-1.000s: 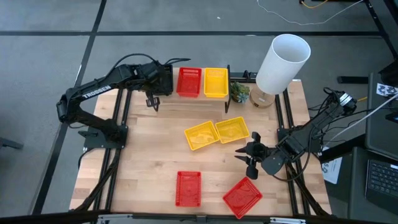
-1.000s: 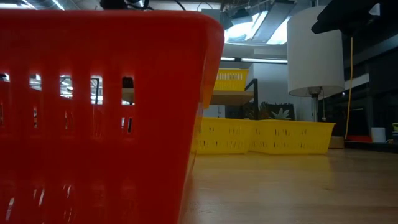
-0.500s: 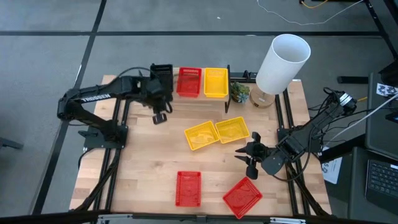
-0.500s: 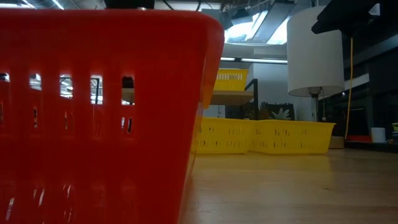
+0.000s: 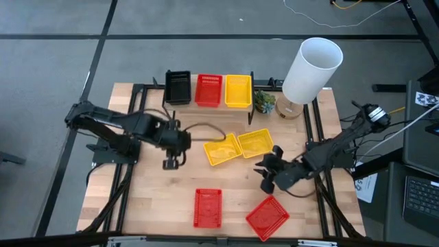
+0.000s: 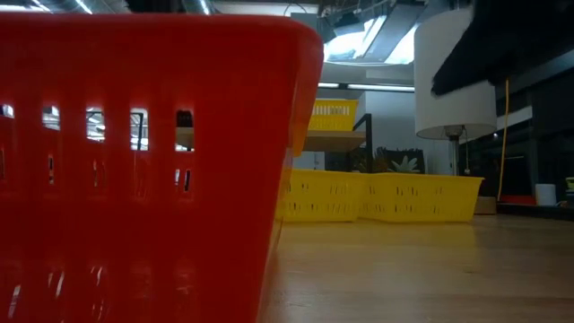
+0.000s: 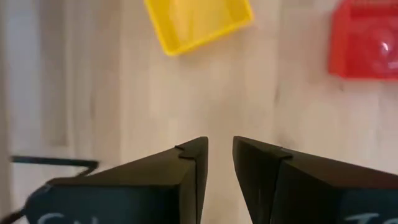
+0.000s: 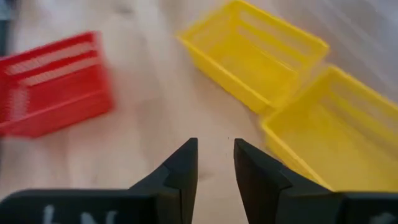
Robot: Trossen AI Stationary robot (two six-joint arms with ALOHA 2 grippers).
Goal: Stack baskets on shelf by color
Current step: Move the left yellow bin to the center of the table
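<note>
Butcher-block tabletop [image 5: 171, 199] carried the whole setup, with the shelf [image 5: 209, 108] along its far edge serving as landmark.

Progress: on the shelf sat three baskets in a row, a black basket [image 5: 178, 86], a red basket [image 5: 208, 90] and a yellow basket [image 5: 237, 90]; whether any of these was already a stack of several I could not tell from above. Four baskets remained loose in front of the shelf: two yellow baskets [image 5: 222, 149] [image 5: 256, 143], touching at a corner, just in front of it, and two red ones much farther from it, one square [image 5: 208, 206] and one skewed [image 5: 267, 216]. No other black baskets were visible. Judged roughly half done; yellow and red stacks were left to build.

Baskets looked like shallow rectangular plastic trays with slotted sides and flared rims, light and nestable.

Left gripper [image 5: 171, 162] hovered over bare wood in front of the shelf, beside the left-hand loose yellow basket, jaws at a narrow gap and empty. Right gripper [image 5: 267, 177] hung in front of the yellow pair, jaws likewise narrow and empty.

White lamp [image 5: 310, 68] and small plant [image 5: 264, 101] stood beside the shelf's right end.
</note>
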